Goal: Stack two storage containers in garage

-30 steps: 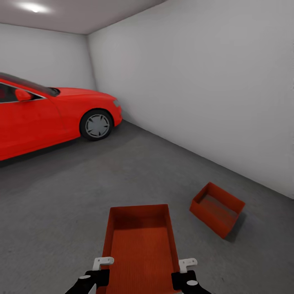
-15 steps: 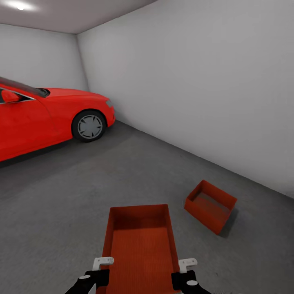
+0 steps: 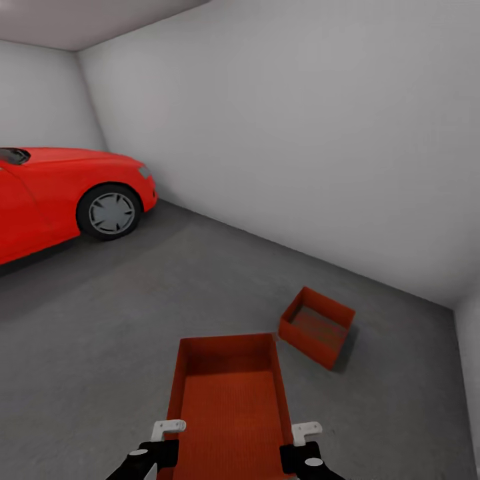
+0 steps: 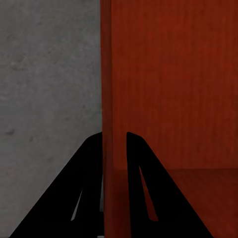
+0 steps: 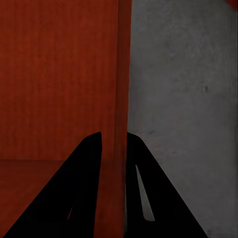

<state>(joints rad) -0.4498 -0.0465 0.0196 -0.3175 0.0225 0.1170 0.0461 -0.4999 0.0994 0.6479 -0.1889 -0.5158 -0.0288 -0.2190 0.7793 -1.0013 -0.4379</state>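
Note:
I am in the garage, holding one orange-red storage container (image 3: 230,393) level in front of me at the bottom of the head view. My left gripper (image 3: 167,437) is shut on its left wall (image 4: 111,99), one finger on each side. On the opposite side my right gripper (image 3: 301,440) is shut on the right wall (image 5: 121,99) in the same way. The second storage container (image 3: 317,327) lies open side up on the dark grey concrete floor (image 3: 133,313), ahead and to the right, close to the pale wall.
A red car (image 3: 60,193) stands at the left, its front wheel (image 3: 110,212) facing me. Pale grey walls (image 3: 300,133) close the room ahead and at the right, with a corner at the far right. Open concrete lies between me and the car.
The whole head view has swung to the right: the car and the container on the floor have slid left in the picture. The held container and both grippers keep their place.

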